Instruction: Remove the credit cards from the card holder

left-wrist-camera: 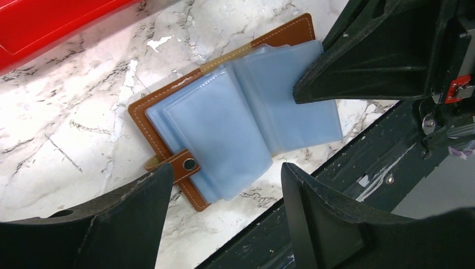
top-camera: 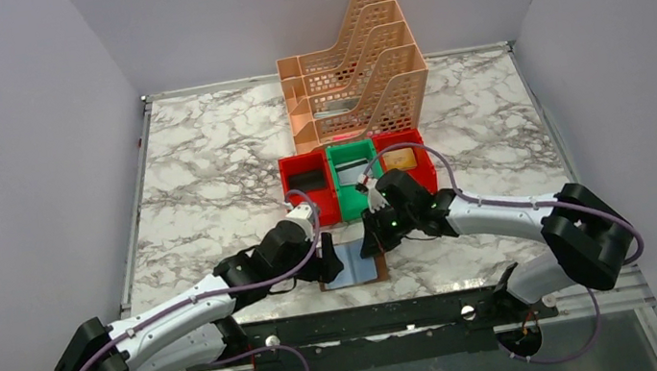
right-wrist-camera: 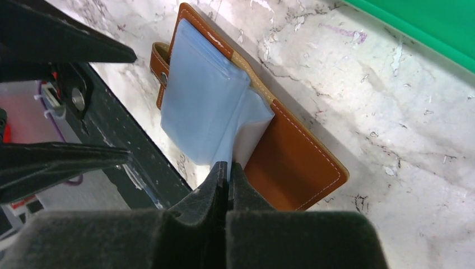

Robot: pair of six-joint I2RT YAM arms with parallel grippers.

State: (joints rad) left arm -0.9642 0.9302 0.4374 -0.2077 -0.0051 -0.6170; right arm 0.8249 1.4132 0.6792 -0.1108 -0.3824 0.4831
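Marble tabletop (top-camera: 208,183): brown stitched leather holder (top-camera: 356,271) lies open at 6 o'clock, with left fingers (top-camera: 328,263) at its 9 and right fingers (top-camera: 374,240) at its 1. Left wrist: fingers released, spread above glossy pale-blue sleeves (left-wrist-camera: 224,129). Right wrist: fingers clenched flat together at a sleeve's edge.

Leather card holder (right-wrist-camera: 297,162), glossy plastic sleeves (left-wrist-camera: 218,129)

We see two slim arms, the left arm (top-camera: 169,319) and the right arm (top-camera: 503,214). Each is built of white tubular link shells between bulky matte black joint housings. A thin lilac cable (top-camera: 446,169) trails along each one in loose loops. Small green lights (top-camera: 395,225) glow on the right wrist. The black wedge-shaped fingers (left-wrist-camera: 129,224) have rough, grainy edges, and we note a small red plastic tab (left-wrist-camera: 458,88) on the right wrist's housing.
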